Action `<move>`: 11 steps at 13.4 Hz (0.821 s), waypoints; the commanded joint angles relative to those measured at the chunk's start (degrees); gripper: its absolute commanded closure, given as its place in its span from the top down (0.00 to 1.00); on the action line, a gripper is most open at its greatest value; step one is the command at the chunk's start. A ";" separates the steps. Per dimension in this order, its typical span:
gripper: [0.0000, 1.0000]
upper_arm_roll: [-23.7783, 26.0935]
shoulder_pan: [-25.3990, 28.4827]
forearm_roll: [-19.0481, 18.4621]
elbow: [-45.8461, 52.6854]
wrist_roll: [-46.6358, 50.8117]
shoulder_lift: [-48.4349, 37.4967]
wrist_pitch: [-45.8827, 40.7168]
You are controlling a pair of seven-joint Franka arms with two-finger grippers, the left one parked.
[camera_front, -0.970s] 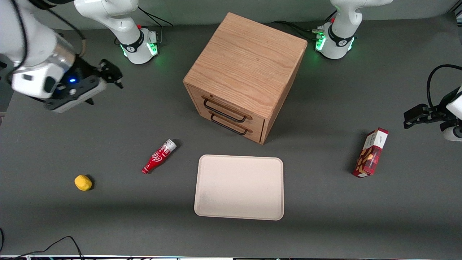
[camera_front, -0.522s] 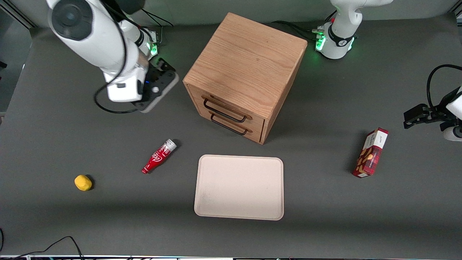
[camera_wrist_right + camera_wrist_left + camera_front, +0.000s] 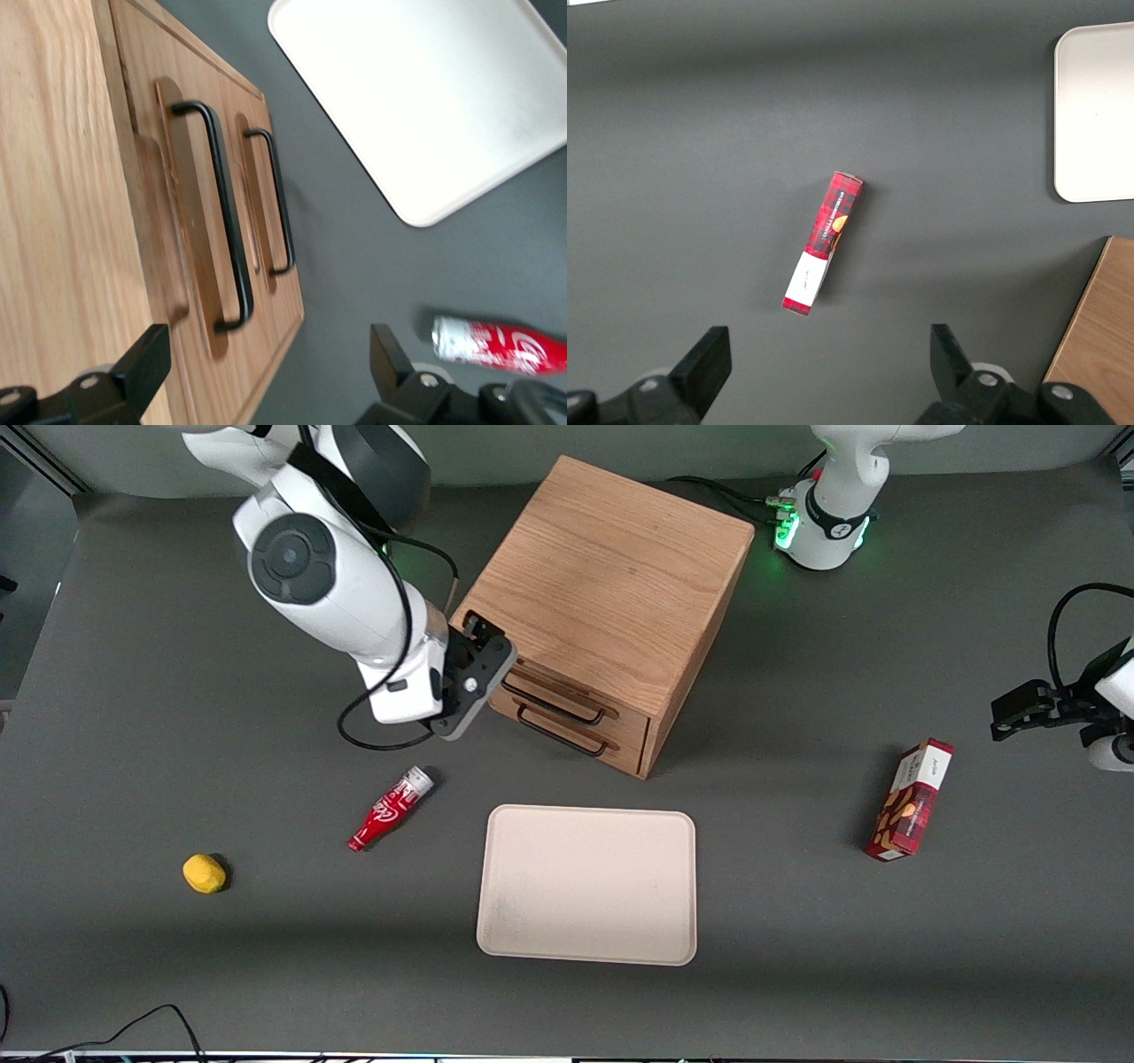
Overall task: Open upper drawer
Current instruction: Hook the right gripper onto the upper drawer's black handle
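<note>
The wooden cabinet (image 3: 611, 576) stands mid-table with both drawers shut. The upper drawer (image 3: 571, 693) has a thin black wire handle (image 3: 549, 703); the lower drawer's handle (image 3: 563, 740) runs just beneath it. My right gripper (image 3: 483, 640) is open and empty. It hangs in front of the drawer fronts, at the end of the upper handle toward the working arm's side. In the right wrist view the upper drawer (image 3: 190, 266) and its handle (image 3: 232, 239) lie close ahead of the gripper (image 3: 266, 363). Its fingers (image 3: 146, 363) stand wide apart, touching nothing.
A white tray (image 3: 586, 886) lies in front of the cabinet, nearer the camera. A red bottle (image 3: 390, 809) lies on the table just below my gripper. A yellow object (image 3: 204, 872) sits toward the working arm's end. A red box (image 3: 911, 799) lies toward the parked arm's end.
My right arm has swung in from the working arm's end of the table to the cabinet. The gripper now faces the drawer fronts. Nothing else has moved.
</note>
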 commanded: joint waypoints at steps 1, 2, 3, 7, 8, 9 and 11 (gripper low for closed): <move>1.00 0.17 1.86 0.80 1.05 -1.33 3.85 3.13; 1.00 0.25 2.13 0.80 0.96 -2.46 4.74 4.18; 1.00 0.26 2.13 0.89 0.96 -5.25 5.70 4.71; 1.00 0.26 2.22 1.07 0.61 -7.30 7.38 6.82; 1.00 0.52 2.22 1.07 0.61 -8.00 7.99 7.17; 1.00 0.69 2.22 1.07 0.52 -8.18 8.43 7.35; 1.00 1.39 2.13 1.07 -1.67 -8.18 8.79 10.50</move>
